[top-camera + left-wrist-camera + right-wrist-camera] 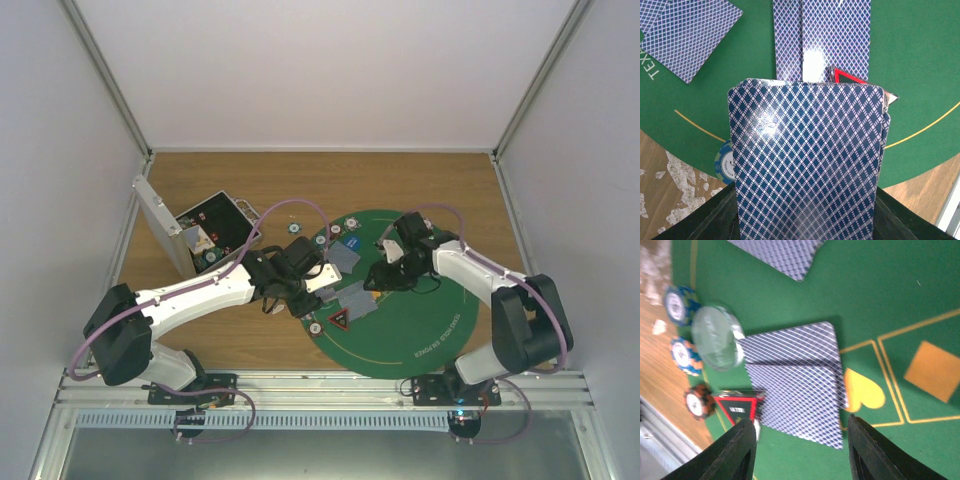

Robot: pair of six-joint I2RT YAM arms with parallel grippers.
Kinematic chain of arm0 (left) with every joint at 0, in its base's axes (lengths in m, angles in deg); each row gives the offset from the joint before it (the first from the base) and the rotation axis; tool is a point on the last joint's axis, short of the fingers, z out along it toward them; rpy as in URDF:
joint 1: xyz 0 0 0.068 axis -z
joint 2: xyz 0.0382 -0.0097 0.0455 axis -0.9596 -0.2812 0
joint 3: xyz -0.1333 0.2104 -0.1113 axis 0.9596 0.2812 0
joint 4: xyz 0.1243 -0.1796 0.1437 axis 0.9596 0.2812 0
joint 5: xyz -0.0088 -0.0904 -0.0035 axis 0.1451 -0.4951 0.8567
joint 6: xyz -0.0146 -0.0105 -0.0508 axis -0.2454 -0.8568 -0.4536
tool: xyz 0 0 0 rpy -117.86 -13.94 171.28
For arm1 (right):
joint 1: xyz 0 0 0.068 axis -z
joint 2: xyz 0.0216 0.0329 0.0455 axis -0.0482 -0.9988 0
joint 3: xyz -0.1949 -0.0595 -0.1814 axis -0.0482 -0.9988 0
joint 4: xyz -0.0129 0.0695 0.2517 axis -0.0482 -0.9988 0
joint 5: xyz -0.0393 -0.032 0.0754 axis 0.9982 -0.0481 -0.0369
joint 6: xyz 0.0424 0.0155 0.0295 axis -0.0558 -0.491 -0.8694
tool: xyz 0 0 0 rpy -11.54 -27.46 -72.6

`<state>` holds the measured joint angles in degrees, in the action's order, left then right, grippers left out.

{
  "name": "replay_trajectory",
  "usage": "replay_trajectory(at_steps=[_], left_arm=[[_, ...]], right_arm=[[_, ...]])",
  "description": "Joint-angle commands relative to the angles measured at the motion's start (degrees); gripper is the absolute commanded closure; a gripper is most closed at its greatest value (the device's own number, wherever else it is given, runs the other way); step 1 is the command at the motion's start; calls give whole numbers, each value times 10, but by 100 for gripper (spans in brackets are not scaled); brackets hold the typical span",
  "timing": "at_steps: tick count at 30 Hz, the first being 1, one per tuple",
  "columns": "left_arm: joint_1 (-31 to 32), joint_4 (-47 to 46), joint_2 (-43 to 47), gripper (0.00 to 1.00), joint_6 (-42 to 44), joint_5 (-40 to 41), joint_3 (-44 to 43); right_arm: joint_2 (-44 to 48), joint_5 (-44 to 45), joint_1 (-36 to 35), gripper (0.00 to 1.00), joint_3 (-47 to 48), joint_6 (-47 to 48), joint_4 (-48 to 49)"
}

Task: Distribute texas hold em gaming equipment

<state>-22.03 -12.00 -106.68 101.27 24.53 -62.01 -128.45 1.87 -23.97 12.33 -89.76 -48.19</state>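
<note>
Standing by the tabletop (250, 190), what matters is the pair of cards (792, 375) lying face down on the green mat (880, 295), one lying partly on top of the other. They sit right below and just ahead of the right pincer (800, 421), whose jaws stand apart with nothing between them. The cards' long axes run across from one finger to the other.

The left pincer (308, 280) is clamped on the deck (807, 165), blue-diamond backs up, held above the near-left edge of the mat. Its long axis points toward that same pair. Both arms are near the pair; the right one looks nearer, hovering over it.

A red-triangle token (737, 407) lies against the pair's corner. Striped-edge chips (685, 355) line the mat's rim beside it, and another overlapping pair (785, 255) lies apart, farther out.

My guess is this hand is dealt, and the next card must come off the deck to another seat.
</note>
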Motion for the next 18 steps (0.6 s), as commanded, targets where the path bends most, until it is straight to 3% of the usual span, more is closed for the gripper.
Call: replay_trajectory(at_steps=[1, 7, 18], left_arm=[[-2, -20, 16, 42, 5, 0, 3], [-2, -19, 15, 42, 5, -1, 2], [-2, -22, 13, 42, 5, -7, 2]], right_arm=[[12, -68, -6, 46, 44, 4, -11], [18, -209, -36, 36, 54, -38, 49], [-8, -232, -80, 33, 52, -70, 79]])
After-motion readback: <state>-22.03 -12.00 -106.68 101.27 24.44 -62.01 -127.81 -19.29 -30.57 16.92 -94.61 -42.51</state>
